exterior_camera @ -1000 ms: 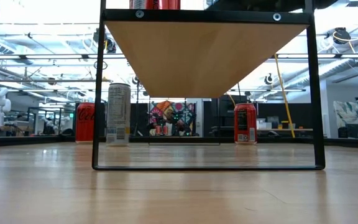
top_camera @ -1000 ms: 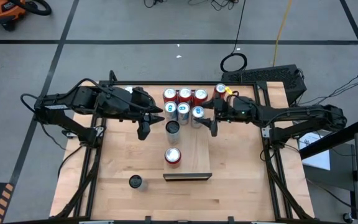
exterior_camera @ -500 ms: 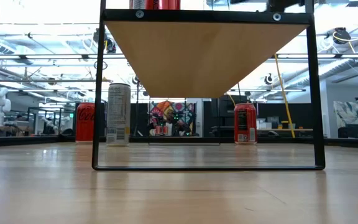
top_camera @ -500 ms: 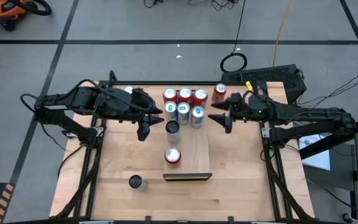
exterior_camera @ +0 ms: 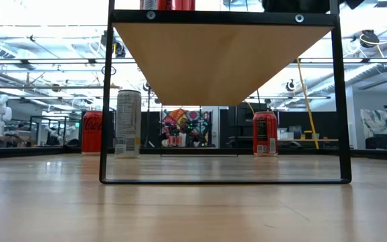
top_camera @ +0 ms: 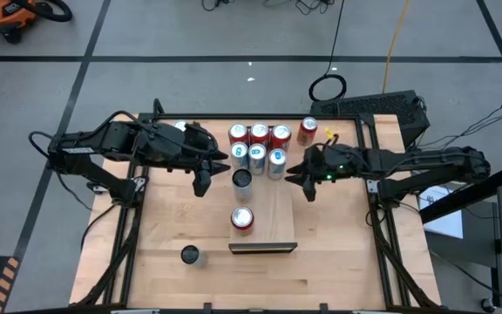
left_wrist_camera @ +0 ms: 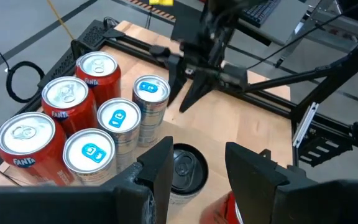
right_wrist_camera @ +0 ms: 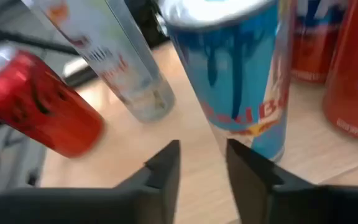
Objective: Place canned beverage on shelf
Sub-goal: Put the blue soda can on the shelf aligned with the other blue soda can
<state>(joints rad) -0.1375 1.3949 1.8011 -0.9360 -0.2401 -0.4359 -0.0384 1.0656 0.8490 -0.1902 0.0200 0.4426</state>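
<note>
Six cans (top_camera: pixel 257 145) crowd the shelf's (top_camera: pixel 275 209) far end; both empty grippers show narrow gaps.

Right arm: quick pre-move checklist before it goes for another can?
1. Right gripper empty: ok, nothing between its fingers in the wrist view.
2. Fingers wide enough for a can: not ok, gap looks narrow.
3. Loose red can upright at the table's back edge: ok.
4. Free space on shelf: ok, bare wood in front of the cans.
5. Left gripper clear of the right arm's side: ok.
</note>
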